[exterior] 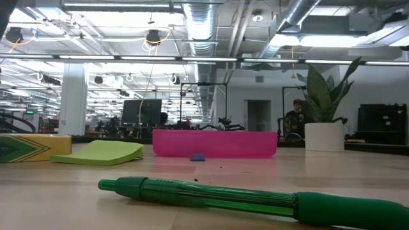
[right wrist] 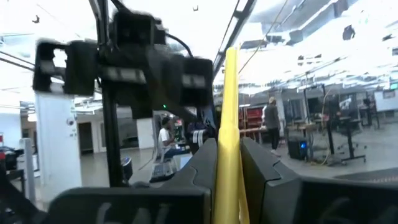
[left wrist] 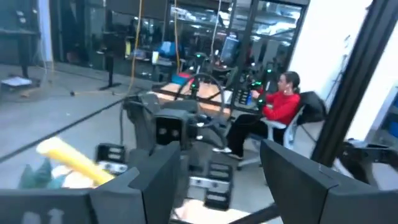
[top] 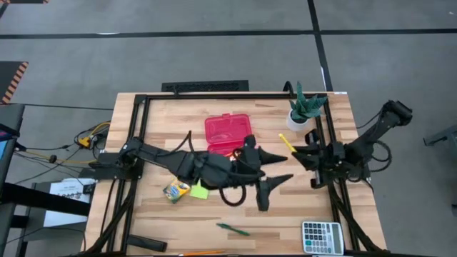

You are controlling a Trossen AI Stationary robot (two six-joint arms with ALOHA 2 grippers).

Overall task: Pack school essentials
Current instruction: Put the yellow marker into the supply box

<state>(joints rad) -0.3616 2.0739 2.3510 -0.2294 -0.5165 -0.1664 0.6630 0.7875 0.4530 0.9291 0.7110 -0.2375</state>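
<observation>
My right gripper (top: pixel 298 151) is shut on a yellow pen (top: pixel 286 141), just near of the white-potted plant (top: pixel 305 108). My left gripper (top: pixel 287 168) is open and empty, level above the table's middle; its fingers point toward the right gripper. The left wrist view shows the pen (left wrist: pixel 73 159) ahead. An open pink box (top: pixel 228 130) lies flat behind the left arm. A crayon box (top: pixel 176 190) and a lime sticky pad (top: pixel 198 191) lie side by side on the table. A green pen (top: pixel 233 229) lies near the front edge, and a tiny blue eraser (exterior: pixel 198 157) lies in front of the box. My right gripper pinches the yellow pen between its two fingers (right wrist: pixel 205 163), on the pen's lower part (right wrist: pixel 227 175). The pen runs along the fingers and sticks out past their tips (right wrist: pixel 231 68) toward the table's far left. The fingers come level from the table's right side.
A grey calculator (top: pixel 321 236) lies at the near right corner. The black frame posts (top: pixel 323 143) stand close to the right gripper. A dark bar (top: pixel 146 245) lies at the near left edge. People sit in the room beyond the table.
</observation>
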